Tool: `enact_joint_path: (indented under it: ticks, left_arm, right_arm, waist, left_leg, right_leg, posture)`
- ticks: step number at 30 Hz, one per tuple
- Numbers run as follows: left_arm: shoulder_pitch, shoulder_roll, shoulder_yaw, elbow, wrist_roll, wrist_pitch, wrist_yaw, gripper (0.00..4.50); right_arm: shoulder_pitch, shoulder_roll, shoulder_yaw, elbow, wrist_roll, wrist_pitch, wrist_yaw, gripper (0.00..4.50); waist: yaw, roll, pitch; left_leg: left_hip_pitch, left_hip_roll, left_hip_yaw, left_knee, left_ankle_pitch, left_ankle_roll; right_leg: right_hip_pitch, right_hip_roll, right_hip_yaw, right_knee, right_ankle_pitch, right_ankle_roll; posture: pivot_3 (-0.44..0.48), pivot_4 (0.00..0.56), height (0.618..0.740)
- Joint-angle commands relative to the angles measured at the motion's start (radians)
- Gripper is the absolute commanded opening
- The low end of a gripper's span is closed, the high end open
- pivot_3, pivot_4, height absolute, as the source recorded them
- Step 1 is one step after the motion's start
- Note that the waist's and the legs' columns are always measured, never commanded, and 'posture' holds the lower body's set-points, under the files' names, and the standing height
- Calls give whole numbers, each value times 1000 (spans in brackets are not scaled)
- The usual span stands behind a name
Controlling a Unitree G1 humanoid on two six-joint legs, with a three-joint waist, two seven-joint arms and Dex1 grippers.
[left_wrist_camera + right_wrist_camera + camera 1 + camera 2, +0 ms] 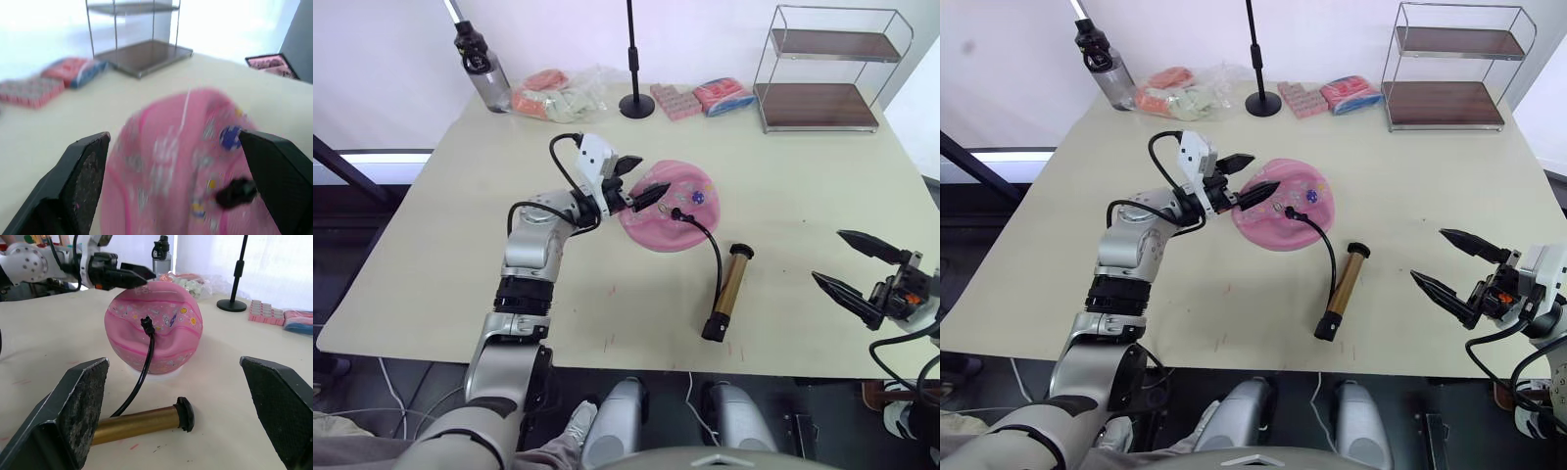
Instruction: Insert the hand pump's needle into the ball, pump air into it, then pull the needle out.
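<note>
Both grippers point(637, 179) point(855, 266) agape; rack point(822, 73), bottle point(481, 67), packets point(705, 97) behind ball point(671, 206).

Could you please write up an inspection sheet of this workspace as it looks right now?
Surface: beige table, some small marks near the front edge.
Job's things: dented pink ball; needle fitting seated in it; hand pump lying beside it.
Clutter: water bottle, bagged items, pink packets, wire shelf, stand base.
Grippers: left gripper open at the ball; right gripper open, apart.
Cables: pump hose; left wrist cable.
Surroundings: a person's legs and shoes seen below the table's front edge.
</note>
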Motion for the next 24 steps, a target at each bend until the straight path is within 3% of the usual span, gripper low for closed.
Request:
enact_joint_path:
  ticks: [1, 7, 14, 24]
  left_arm:
    - [34, 27, 25, -90, -37, 27, 1, 4448]
    - [107, 90, 55, -249, -111, 118, 5, 4448]
    - [295, 162, 106, -444, -227, 173, -37, 4448]
    - [658, 285, 222, -535, -254, 121, -85, 4448]
  right_arm:
    - [5, 8, -1, -15, 17, -19, 6, 4500]
    - [7, 10, 1, -13, 21, -22, 9, 4500]
    - [27, 19, 6, -9, 18, -33, 18, 4500]
    - [33, -8, -13, 76, 15, -63, 84, 4500]
  waist:
    - [-4, 0, 0]
    - [-4, -1, 1]
    - [0, -1, 1]
    - [-3, -1, 1]
  left_leg:
    - [1, 0, 1, 0, 0, 0]
    - [1, 1, 1, 1, 0, 0]
    - [4, 3, 2, 1, 0, 0]
    - [16, 7, 12, 2, -3, 5]
  right_leg:
    - [0, 1, 1, 0, 0, 0]
    - [0, 2, 2, 2, 0, 0]
    - [0, 1, 9, 5, 0, 0]
    - [1, 2, 18, 14, -1, -2]
  posture:
    - [0, 150, 740]
    - [0, 150, 740]
    - [0, 150, 740]
    - [0, 150, 740]
